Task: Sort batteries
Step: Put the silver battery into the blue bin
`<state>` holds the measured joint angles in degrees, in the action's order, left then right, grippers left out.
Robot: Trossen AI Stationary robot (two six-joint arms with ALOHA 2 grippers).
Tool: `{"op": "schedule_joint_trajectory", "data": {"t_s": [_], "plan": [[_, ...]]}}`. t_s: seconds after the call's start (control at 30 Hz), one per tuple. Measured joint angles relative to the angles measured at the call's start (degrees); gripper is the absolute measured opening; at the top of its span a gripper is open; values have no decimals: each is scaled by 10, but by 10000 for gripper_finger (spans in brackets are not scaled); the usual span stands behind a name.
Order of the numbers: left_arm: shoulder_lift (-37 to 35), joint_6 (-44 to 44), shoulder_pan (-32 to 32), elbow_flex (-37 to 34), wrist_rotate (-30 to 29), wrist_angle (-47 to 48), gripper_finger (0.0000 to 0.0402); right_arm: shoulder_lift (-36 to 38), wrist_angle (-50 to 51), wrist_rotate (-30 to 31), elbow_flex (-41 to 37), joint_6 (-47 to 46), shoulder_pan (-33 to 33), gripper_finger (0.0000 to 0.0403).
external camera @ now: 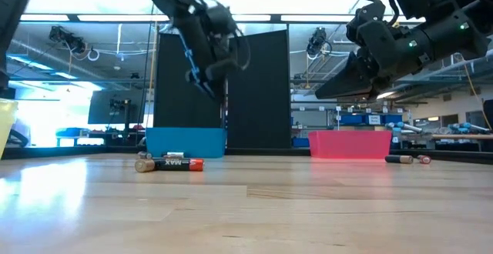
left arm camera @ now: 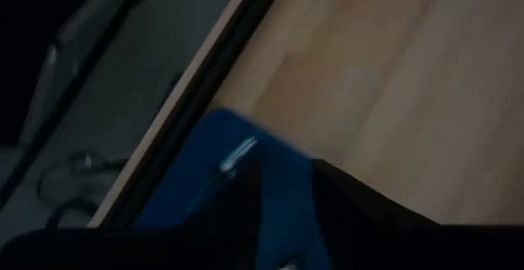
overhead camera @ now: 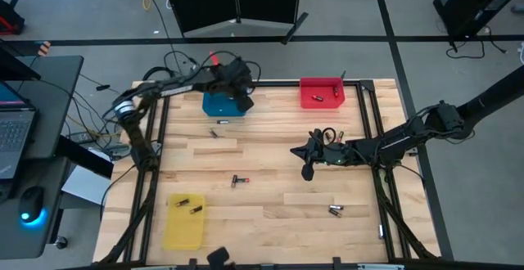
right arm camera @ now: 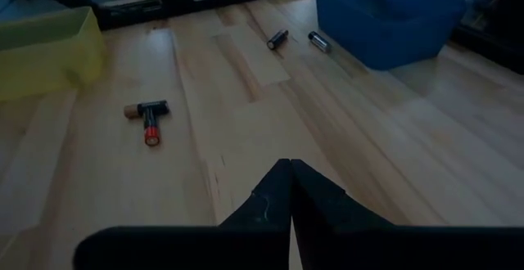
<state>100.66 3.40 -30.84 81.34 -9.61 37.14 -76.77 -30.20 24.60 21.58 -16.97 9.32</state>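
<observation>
batteries, small cylindrical cells in black, silver and red, are scattered on the pale wooden table point(overhead camera: 270, 168): a black-and-red pair point(overhead camera: 237, 180) mid-table, two point(overhead camera: 216, 128) beside the blue plastic bin point(overhead camera: 223, 106). the left gripper point(overhead camera: 237, 86) hangs over that bin, its finger spread unclear. the right gripper point(overhead camera: 307, 168), pressed together and empty, is best opened before descending squarely.

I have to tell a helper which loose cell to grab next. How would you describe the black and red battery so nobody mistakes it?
Start at the yellow bin on the wooden table, then look toward the table's middle. There the black and red battery lies touching another cell at a right angle. It alone has a red end; the two loose batteries beside the blue bin lack one.
</observation>
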Motion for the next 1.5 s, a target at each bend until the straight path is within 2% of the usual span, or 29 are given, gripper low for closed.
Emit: {"op": "schedule_joint_trajectory", "data": {"t_s": [0.3,0.5,0.67,0.9,1.0,1.23,1.5], "plan": [[-157,0,109,-207,13,-160,67,0,3,0,0,1,0,16],[-232,-41,187,-325,13,-260,54,0,3,0,0,-15,0,16],[-253,-59,261,-432,14,-441,49,0,7,-6,0,-40,0,24],[-253,-67,325,-554,13,-709,48,0,33,-77,0,-64,0,26],[-253,-67,335,-584,13,-772,48,0,59,-95,0,-87,1,31],[-253,-67,336,-600,2,-786,48,0,139,-108,21,-146,26,39],[-253,-37,336,-600,0,-786,48,0,437,-111,150,-188,70,39]]}}
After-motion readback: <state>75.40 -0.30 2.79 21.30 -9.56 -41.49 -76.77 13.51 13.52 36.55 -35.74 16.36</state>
